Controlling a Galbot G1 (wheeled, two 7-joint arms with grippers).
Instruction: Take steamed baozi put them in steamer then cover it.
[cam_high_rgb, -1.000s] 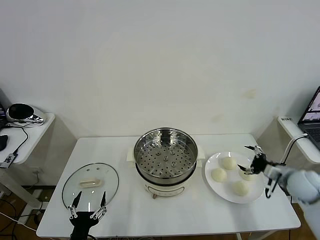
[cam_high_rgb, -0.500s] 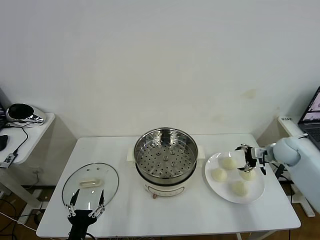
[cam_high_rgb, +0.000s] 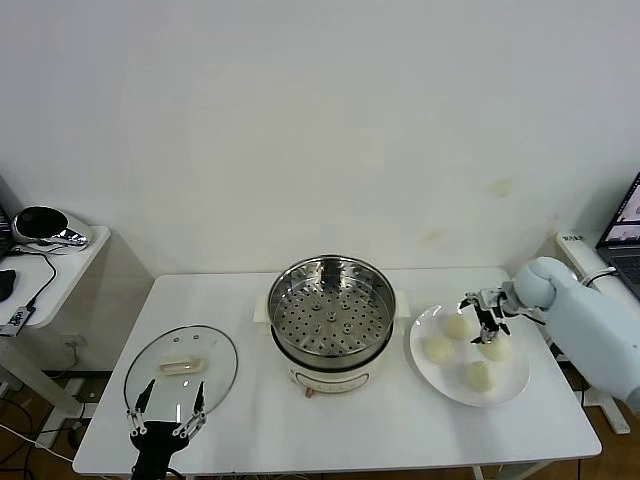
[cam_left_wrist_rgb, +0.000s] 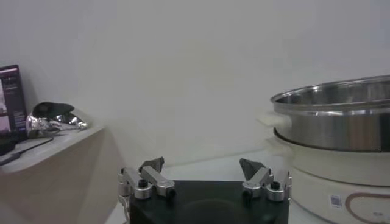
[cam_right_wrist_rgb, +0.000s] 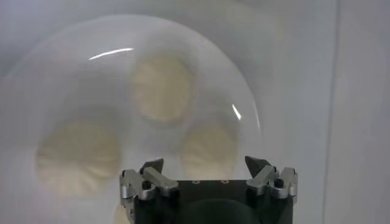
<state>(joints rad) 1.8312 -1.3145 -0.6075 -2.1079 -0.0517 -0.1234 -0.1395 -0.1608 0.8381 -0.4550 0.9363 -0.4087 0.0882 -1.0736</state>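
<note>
Down at the near left corner of the white worktop (cam_high_rgb: 330, 430), the left claw (cam_high_rgb: 166, 412) stands spread wide with nothing between its fingers, tips pointing away from the robot toward the round clear glass cover with a metal rim and cream-white oblong handle (cam_high_rgb: 181, 365). The tips hang over the near edge of that cover, which lies flat on the worktop; they are well clear of the glass. In the left wrist view the same claw (cam_left_wrist_rgb: 203, 172) shows both fingers well apart and empty, with the steamer's steel wall (cam_left_wrist_rgb: 332, 122) off to one side.

In the middle sits the round shiny stainless-steel steamer on a white electric base (cam_high_rgb: 331, 322), uncovered, its perforated tray bare.

Just right of it lies a flat round white plate (cam_high_rgb: 432, 377) carrying the four smooth cream-white steamed baozi (cam_high_rgb: 438, 350). The right arm (cam_high_rgb: 590, 328) reaches in from the right edge, its pale forearm slanting down toward the plate. The right claw (cam_high_rgb: 481, 312) is open, empty, poised over the far side of the plate between two of the buns. The right wrist view looks straight down: the claw (cam_right_wrist_rgb: 207, 170) is parted wide above the plate (cam_right_wrist_rgb: 79, 49), three baozi (cam_right_wrist_rgb: 163, 86) blurred beneath it, none gripped.
</note>
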